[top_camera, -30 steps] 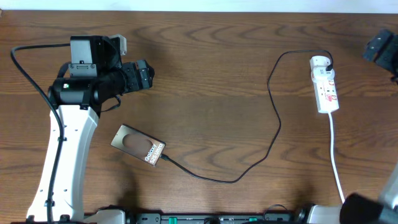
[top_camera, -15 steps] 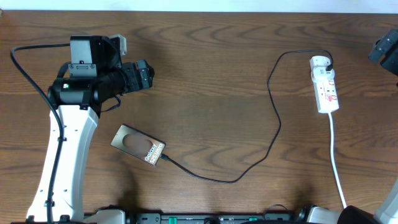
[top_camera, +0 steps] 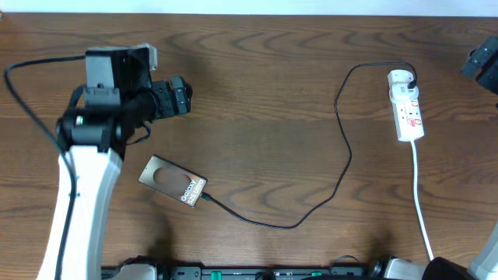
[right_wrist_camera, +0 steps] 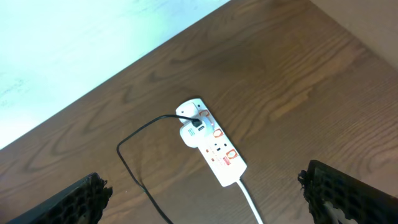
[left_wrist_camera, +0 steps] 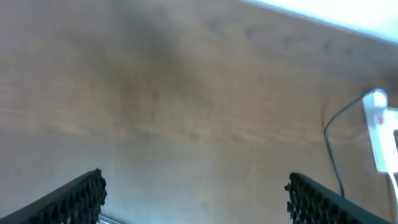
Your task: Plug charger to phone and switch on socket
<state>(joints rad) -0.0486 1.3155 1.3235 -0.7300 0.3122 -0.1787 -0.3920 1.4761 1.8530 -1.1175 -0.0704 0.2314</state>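
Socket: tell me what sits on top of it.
A white plug sits in the socket's end outlet, the charger cable running out of it. Nothing else is plugged in. The plug hides its own outlet; switch positions are too small to tell.

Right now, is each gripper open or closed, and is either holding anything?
Left black two-finger gripper: open, holding nothing.
Right black two-finger gripper: open, holding nothing.

We can read "Galaxy" in white letters on the phone (top_camera: pixel 173 182); the line under it is too small. The red marks on the socket (top_camera: pixel 407 115) are unreadable.
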